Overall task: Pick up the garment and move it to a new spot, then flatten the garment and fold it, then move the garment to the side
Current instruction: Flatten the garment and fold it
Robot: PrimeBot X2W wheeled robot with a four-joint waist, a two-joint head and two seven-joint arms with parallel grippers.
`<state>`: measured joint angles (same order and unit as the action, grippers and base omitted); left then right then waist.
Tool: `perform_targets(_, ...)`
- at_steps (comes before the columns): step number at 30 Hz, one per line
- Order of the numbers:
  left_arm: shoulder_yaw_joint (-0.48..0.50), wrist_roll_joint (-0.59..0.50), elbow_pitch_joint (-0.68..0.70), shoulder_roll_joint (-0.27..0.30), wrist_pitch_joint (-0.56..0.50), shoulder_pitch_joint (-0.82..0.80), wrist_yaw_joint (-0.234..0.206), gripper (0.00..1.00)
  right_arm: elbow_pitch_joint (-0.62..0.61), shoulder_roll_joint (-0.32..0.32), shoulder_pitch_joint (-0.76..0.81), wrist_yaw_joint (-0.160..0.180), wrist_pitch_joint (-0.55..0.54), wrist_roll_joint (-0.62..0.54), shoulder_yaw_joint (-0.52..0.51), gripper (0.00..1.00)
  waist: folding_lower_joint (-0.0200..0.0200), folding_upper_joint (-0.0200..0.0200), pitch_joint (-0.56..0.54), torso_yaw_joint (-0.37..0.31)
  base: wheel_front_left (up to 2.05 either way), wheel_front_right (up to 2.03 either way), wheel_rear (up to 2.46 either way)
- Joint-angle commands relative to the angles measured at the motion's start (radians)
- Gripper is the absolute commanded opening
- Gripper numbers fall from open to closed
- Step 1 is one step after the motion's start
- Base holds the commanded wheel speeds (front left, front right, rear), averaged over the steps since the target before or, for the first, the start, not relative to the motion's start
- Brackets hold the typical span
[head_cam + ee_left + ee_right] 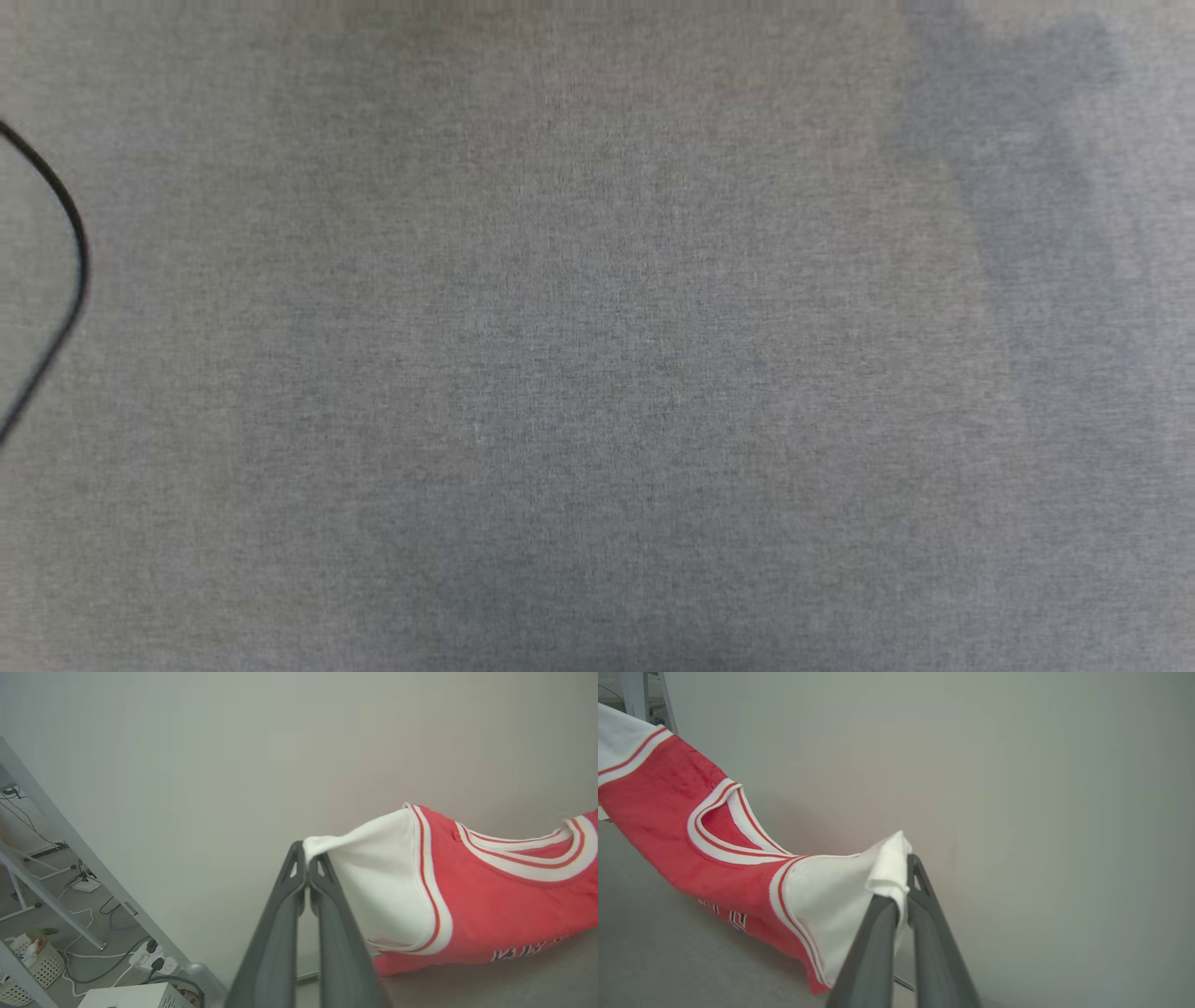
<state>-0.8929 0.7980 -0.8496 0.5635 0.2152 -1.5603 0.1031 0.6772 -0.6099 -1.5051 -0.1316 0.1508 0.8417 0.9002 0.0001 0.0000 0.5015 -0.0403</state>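
Observation:
The garment (490, 905) is a red shirt with white sleeves and striped trim, hanging stretched in the air above the grey surface. In the left wrist view my left gripper (306, 863) is shut on the tip of one white sleeve. The right wrist view has my right gripper (903, 877) shut on the other white sleeve of the garment (714, 826), with cloth draped over one finger. The red body and neckline span between the two grips. Part of the black lettering shows along the lower hem side.
The head view looks down on the grey cloth-covered table (597, 336), with a black cable (65, 271) curving at its left edge. Beyond the table's edge in the left wrist view are metal frame legs (51, 891), power strips with cables (149, 961) and a white basket (32, 966).

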Motion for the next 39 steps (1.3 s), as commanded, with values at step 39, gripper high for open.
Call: perform_targets(39,0.215,0.134,0.647,0.113,0.046,1.532,-0.411,0.00,-0.214,-0.236,1.261,0.001,0.110,0.200,0.068,0.00,-0.0001,0.0000,-0.390,0.031,0.00,0.00,0.00)
